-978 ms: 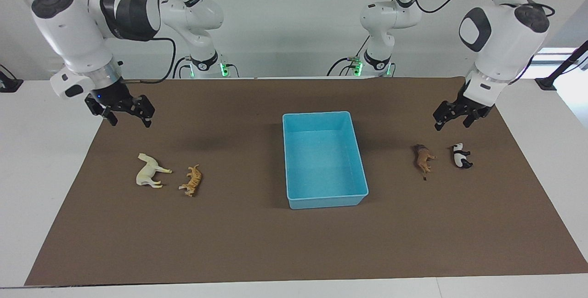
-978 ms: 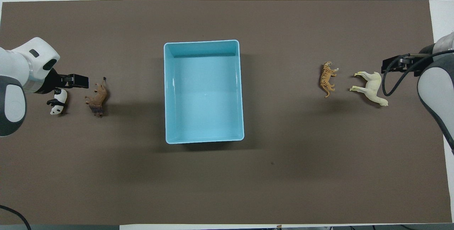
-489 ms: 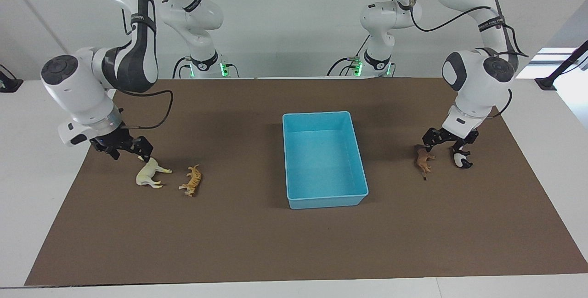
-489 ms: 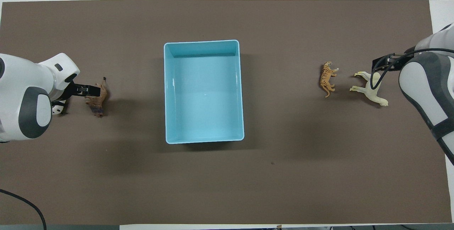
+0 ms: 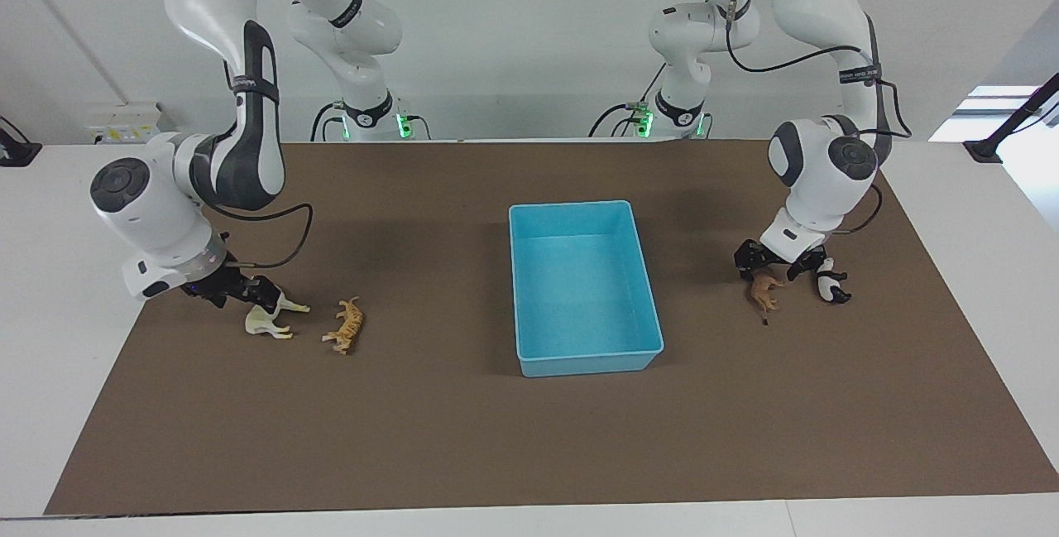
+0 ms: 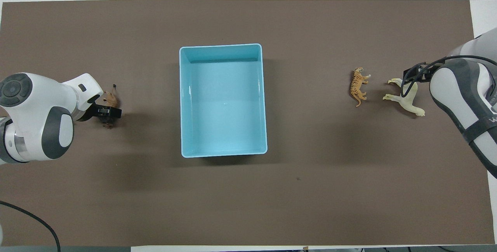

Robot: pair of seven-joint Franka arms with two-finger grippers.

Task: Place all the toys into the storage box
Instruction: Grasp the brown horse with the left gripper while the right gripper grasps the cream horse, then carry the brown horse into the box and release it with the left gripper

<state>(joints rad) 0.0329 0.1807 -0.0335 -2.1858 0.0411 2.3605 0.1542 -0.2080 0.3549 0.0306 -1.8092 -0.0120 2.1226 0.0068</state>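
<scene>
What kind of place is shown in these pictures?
Probably a robotics laboratory: two arms are mounted at a white table with a brown mat, set with toy animals such as a tiger and a storage box.

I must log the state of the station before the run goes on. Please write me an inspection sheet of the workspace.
Surface: brown mat on a white table.
Job's things: light blue rectangular plastic storage box, nothing in it; cream-white plastic horse, orange striped plastic tiger, brown plastic lion, black-and-white plastic panda, all on the mat.
Clutter: nothing seen.
Grippers: left tool low at the lion; right tool low at the horse.
Cables: black ones along both arms.
Surroundings: white wall.
</scene>
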